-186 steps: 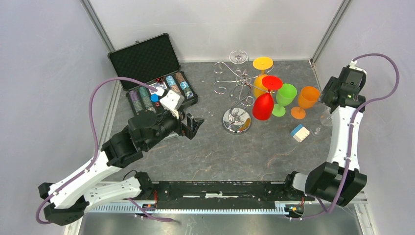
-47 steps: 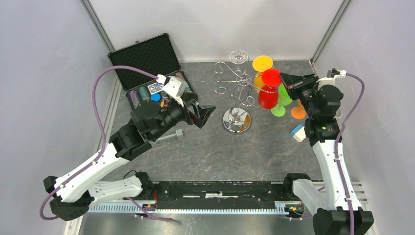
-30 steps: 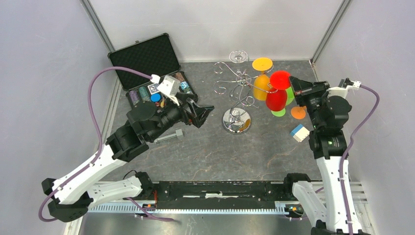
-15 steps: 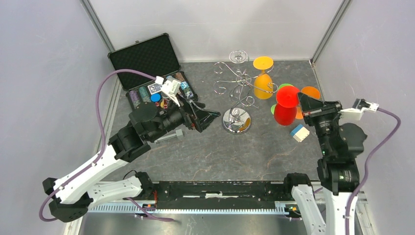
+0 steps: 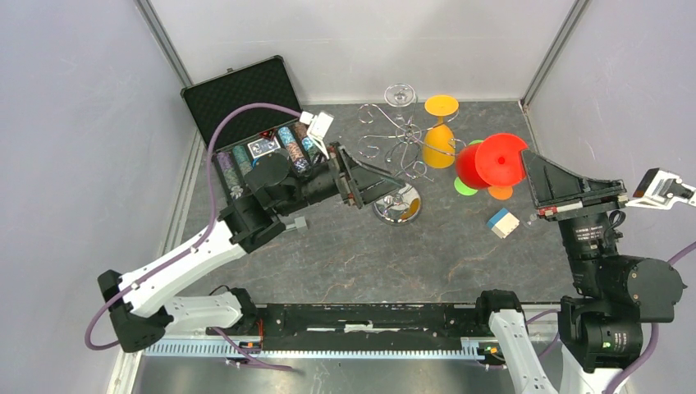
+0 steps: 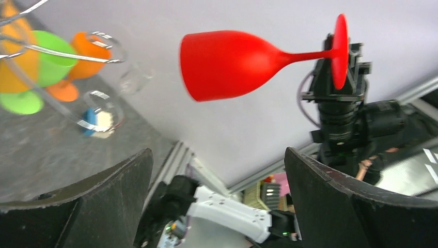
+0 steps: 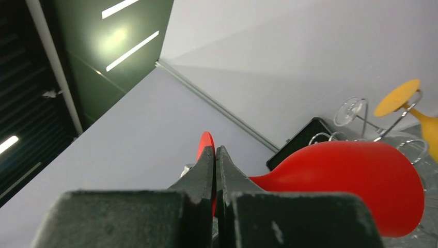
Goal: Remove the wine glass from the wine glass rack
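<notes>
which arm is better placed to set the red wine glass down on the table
Right. The right gripper is shut on the red wine glass, held clear of the wine glass rack; the left gripper is open and empty beside it.

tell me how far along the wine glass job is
Done: the red plastic wine glass is off the chrome wire rack. In hand: the right gripper is shut on it, holding it sideways in the air. Left: probably setting it down. The left gripper is open, empty.

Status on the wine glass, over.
Right gripper shut on red wine glass foot. Left gripper open, by rack. Glass off rack, sideways in air. Green glass, orange glass stand nearby.
</notes>
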Available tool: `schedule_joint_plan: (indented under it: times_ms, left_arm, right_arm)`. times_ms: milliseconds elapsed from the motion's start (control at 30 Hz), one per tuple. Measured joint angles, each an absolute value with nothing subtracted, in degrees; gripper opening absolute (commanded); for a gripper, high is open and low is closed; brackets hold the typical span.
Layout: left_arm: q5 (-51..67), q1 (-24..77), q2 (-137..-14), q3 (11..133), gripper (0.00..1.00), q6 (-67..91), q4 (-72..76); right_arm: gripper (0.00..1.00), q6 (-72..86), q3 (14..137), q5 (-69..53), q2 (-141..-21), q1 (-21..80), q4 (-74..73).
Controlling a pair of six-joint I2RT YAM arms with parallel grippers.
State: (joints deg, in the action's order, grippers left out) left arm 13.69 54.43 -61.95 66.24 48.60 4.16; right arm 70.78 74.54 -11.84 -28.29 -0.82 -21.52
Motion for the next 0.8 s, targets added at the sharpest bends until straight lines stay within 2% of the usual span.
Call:
schedule_joint_plan:
  times_ms: [167,367,600,800]
  left_arm:
    - [17.17,54.43,-66.92,68.53,1.00,53.95,12.71]
    - [19.62,53.84,-72.31,74.76,1.00,57.52,16.27]
    - [24.58,47.11,-77.47,78.59,1.00,64.73,21.54]
    - [30.61,46.04,-83.26,78.70,0.92,73.71,28.95]
  right_arm:
    - [0.00,75.13,74.59,-14.70,-28.86,-0.82,-16.99]
    - [0.00,81.87,73.95,-20.82,-30.70,-0.82,-4.58]
    - [0.00,86.78,68.95,-24.29,-30.44,-0.82,3.77]
    - [0.00,89.27,66.00,-25.65,-30.55,-0.82,8.14]
